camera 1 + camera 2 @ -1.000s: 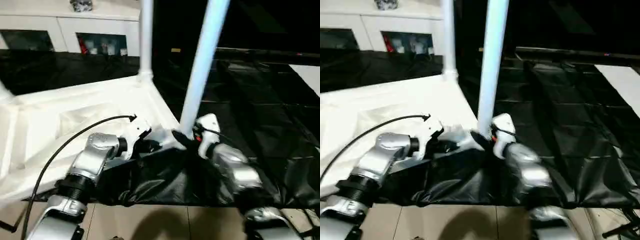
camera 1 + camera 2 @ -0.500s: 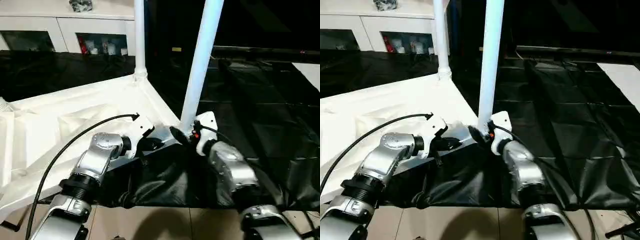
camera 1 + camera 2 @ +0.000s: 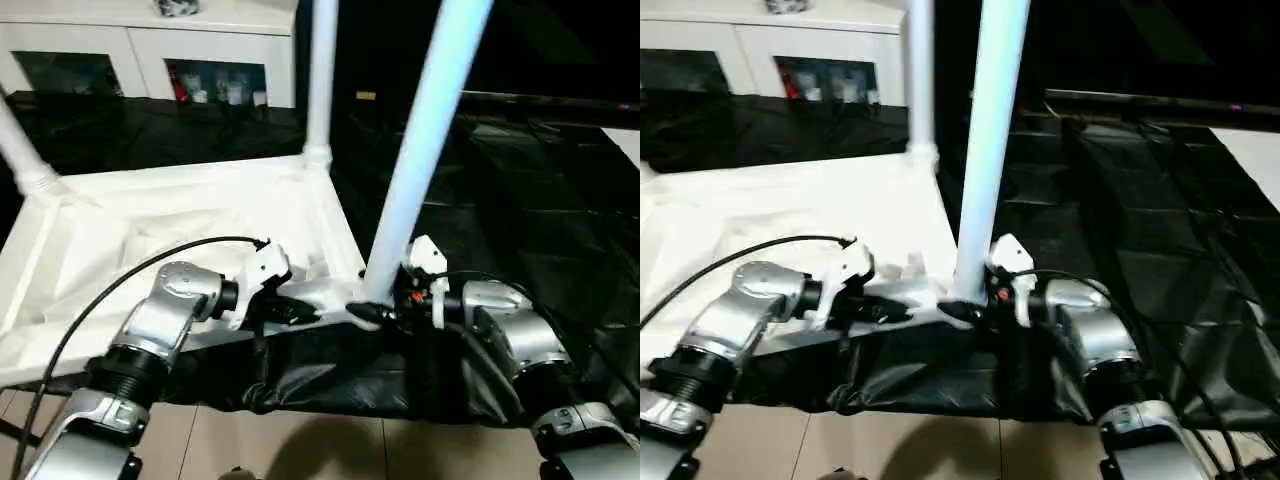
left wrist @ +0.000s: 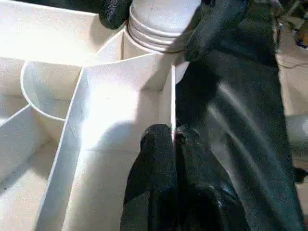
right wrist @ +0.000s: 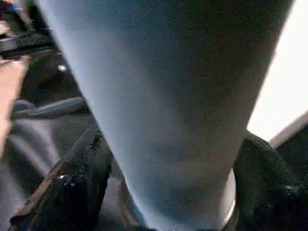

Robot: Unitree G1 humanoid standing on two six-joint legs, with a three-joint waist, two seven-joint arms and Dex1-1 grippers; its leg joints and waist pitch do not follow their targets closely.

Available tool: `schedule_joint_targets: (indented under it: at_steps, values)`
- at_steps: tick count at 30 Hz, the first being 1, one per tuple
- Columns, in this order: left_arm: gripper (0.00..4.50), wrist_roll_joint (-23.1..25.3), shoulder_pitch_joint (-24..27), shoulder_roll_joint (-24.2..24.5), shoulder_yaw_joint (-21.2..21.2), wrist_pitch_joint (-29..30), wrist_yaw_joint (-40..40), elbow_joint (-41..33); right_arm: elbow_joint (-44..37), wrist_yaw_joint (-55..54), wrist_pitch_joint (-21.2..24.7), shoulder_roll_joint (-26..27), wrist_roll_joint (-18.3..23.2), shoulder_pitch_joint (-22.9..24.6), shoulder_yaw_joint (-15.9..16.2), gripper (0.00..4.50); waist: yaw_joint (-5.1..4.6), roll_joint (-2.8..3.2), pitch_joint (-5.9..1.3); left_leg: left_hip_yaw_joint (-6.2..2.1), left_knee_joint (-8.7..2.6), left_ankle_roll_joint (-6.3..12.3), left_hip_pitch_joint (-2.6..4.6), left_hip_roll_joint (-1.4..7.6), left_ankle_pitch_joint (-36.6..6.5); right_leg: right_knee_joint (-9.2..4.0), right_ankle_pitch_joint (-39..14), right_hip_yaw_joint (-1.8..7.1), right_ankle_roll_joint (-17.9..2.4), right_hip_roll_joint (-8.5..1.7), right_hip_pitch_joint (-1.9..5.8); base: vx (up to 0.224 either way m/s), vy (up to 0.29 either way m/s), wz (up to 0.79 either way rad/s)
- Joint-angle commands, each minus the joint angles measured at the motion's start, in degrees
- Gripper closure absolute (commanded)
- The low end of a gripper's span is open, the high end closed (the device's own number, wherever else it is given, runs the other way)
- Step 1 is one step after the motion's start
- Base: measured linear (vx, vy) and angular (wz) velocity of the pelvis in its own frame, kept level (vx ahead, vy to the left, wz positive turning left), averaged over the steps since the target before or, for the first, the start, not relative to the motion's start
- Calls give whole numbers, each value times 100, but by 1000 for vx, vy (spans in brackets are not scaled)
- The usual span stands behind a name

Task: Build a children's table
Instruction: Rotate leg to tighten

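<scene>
The children's table lies upside down, its white top on the black-covered work table. Three white legs stand up from corner sockets: the near leg, a far leg and one at the left. My left gripper is shut on the thin near rim of the top, just left of the near socket. From the right, my right gripper reaches the foot of the near leg. One black finger lies against each side of the leg above its ribbed collar.
The black cover spreads wide to the right and behind. White cabinets stand at the back, with tiled floor at the front edge. A black cable arcs over my left forearm. A white sheet shows at far right.
The camera has shifted. My right forearm has swung out to the right and now comes at the near leg level from the right instead of from below. The left gripper keeps its hold on the rim.
</scene>
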Motion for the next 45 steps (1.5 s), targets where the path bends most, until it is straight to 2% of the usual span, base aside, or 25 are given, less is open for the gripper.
schedule_joint_targets:
  at_steps: [1, 7, 14, 15, 16, 17, 18, 20, 21, 23, 24, 26, 27, 28, 29, 30, 31, 32, 33, 36, 37, 38, 40, 42, 45]
  values:
    - [450, -248, -221, -67, -61, -59, -175, -264, -85, 345, 111, -11, -10, 124, 291, 130, 10, 31, -312, -69, -352, 296, 16, 235, -1350, -428, -1179, 262, -1290, -315, 294, 0, 0, 0]
    - [450, -280, -225, -70, -171, 27, -379, -345, -147, 646, 100, -106, -42, 207, 465, 168, 76, 1, -314, -71, -349, 297, 8, 236, -1248, -413, -1134, 261, -1293, -327, 301, 0, 0, 0]
    - [450, -264, -227, -91, -162, 24, -289, -301, -262, 606, 151, -53, -20, 309, 485, 186, 69, 35, -318, -78, -358, 223, 23, 235, -1349, -429, -1233, 261, -1261, -320, 293, 0, 0, 0]
    - [450, -255, -218, -142, -120, 34, -134, -261, -351, 519, 196, -4, 10, 381, 470, 187, 73, 21, -319, -76, -354, 236, 22, 234, -1297, -422, -1127, 263, -1255, -312, 300, 0, 0, 0]
    - [450, -233, -215, -204, -78, 33, 39, -232, -412, 452, 226, 48, 54, 441, 437, 187, 71, -18, -324, -69, -348, 251, 22, 235, -1265, -418, -1092, 263, -1257, -311, 299, 0, 0, 0]
    - [450, -211, -223, -300, -14, 52, 272, -189, -402, 218, 251, 154, 71, 480, 357, 187, 76, -24, -318, -69, -350, 264, 18, 237, -1234, -413, -1097, 268, -1250, -316, 296, 0, 0, 0]
    - [450, -189, -229, -380, 34, 58, 454, -157, -338, -80, 199, 273, 53, 489, 273, 187, 78, -16, -302, -73, -361, 230, 25, 236, -1323, -441, -1307, 271, -1221, -336, 272, 0, 0, 0]
    - [450, -104, -265, -561, 130, 40, 916, -42, -75, -887, 54, 578, -22, 437, 53, 187, 52, -23, -290, -87, -380, 160, 18, 225, -1458, -476, -1642, 266, -1126, -344, 274, 0, 0, 0]
    - [450, -69, -280, -622, 157, 36, 1078, 1, 26, -1170, 25, 686, -42, 408, -26, 188, 5, -40, -265, -116, -399, 42, 36, 216, -1697, -541, -2316, 257, -928, -371, 247, 0, 0, 0]
    - [450, 28, -336, -873, 183, 54, 1554, 136, 314, -2116, 36, 1153, -42, 317, -261, 188, -24, -80, -270, -128, -411, 4, 50, 219, -1762, -585, -2654, 263, -756, -379, 223, 0, 0, 0]
    - [450, 69, -371, -996, 178, 92, 1744, 197, 433, -2463, 56, 1369, -20, 270, -342, 188, -61, -57, -262, -141, -424, -31, 55, 214, -1816, -591, -2721, 264, -714, -370, 205, 0, 0, 0]
    - [450, 79, -390, -1031, 176, 114, 1799, 217, 445, -2559, 80, 1436, -14, 258, -359, 188, -93, -58, -276, -144, -425, -39, 43, 214, -1810, -584, -2659, 262, -695, -363, 219, 0, 0, 0]
    - [450, 185, -521, -1246, 180, 152, 2265, 393, 635, -3217, 76, 1813, -61, 112, -467, 188, -103, -62, -268, -124, -414, 8, 58, 210, -1805, -587, -2532, 284, -714, -357, 182, 0, 0, 0]
    - [450, 209, -557, -1301, 187, 148, 2385, 439, 696, -3424, 25, 1898, -119, 62, -470, 188, -117, -55, -266, -127, -423, -14, 54, 210, -1797, -585, -2510, 286, -725, -355, 179, 0, 0, 0]
    - [450, 220, -575, -1328, 190, 146, 2443, 462, 726, -3526, 0, 1939, -147, 37, -471, 188, -125, -56, -280, -138, -431, -37, 23, 206, -1717, -571, -2430, 275, -720, -360, 216, 0, 0, 0]
    - [450, 255, -614, -1390, 193, 136, 2558, 509, 831, -3757, -42, 2043, -192, -43, -502, 188, -114, -50, -292, -130, -422, -29, 37, 209, -1691, -558, -2268, 278, -743, -355, 209, 0, 0, 0]
    - [450, 271, -636, -1424, 178, 119, 2574, 511, 869, -3808, -112, 2114, -189, -104, -519, 188, -114, -70, -297, -118, -413, 2, 27, 202, -1638, -539, -2068, 284, -786, -345, 218, 0, 0, 0]
    - [450, 271, -636, -1424, 178, 119, 2574, 511, 869, -3808, -112, 2114, -189, -104, -519, 153, -114, -70, -297, -118, -413, 2, 27, 202, -1638, -539, -2068, 284, -786, -345, 218, 0, 0, 0]
    - [450, 282, -655, -1459, 161, 95, 2527, 474, 893, -3797, -140, 2206, -119, -178, -595, 132, -106, -61, -317, -106, -402, 53, 11, 204, -1466, -496, -1681, 289, -880, -343, 240, 0, 0, 0]
    - [450, 285, -638, -1400, 139, 92, 2407, 413, 866, -3663, -74, 2161, -19, -198, -682, 116, -98, -57, -317, -91, -387, 177, -7, 194, -1285, -465, -1322, 284, -990, -338, 271, 0, 0, 0]
    - [450, 292, -631, -1380, 134, 90, 2384, 412, 878, -3660, -72, 2140, -24, -208, -697, 116, -93, -57, -318, -89, -388, 188, -2, 195, -1274, -467, -1317, 282, -997, -338, 273, 0, 0, 0]
    - [450, 295, -624, -1367, 131, 87, 2370, 407, 875, -3643, -73, 2122, -31, -209, -693, 80, -93, -59, -312, -88, -389, 199, -6, 195, -1268, -468, -1342, 281, -1002, -337, 274, 0, 0, 0]
    - [450, 296, -586, -1282, 115, 71, 2275, 388, 874, -3519, -107, 1995, -80, -228, -660, 74, -96, -61, -301, -89, -396, 187, -5, 197, -1351, -488, -1522, 280, -977, -342, 270, 0, 0, 0]
    - [450, 256, -534, -1142, 88, 37, 2069, 369, 821, -3218, -116, 1785, -106, -251, -577, 46, -103, -49, -294, -102, -410, 154, 0, 206, -1491, -512, -1754, 279, -926, -346, 268, 0, 0, 0]
    - [450, 144, -472, -967, 70, 33, 1674, 258, 661, -2716, -122, 1458, -193, -250, -445, 22, -104, -32, -310, -100, -397, 164, 3, 209, -1401, -485, -1495, 280, -982, -336, 279, 0, 0, 0]
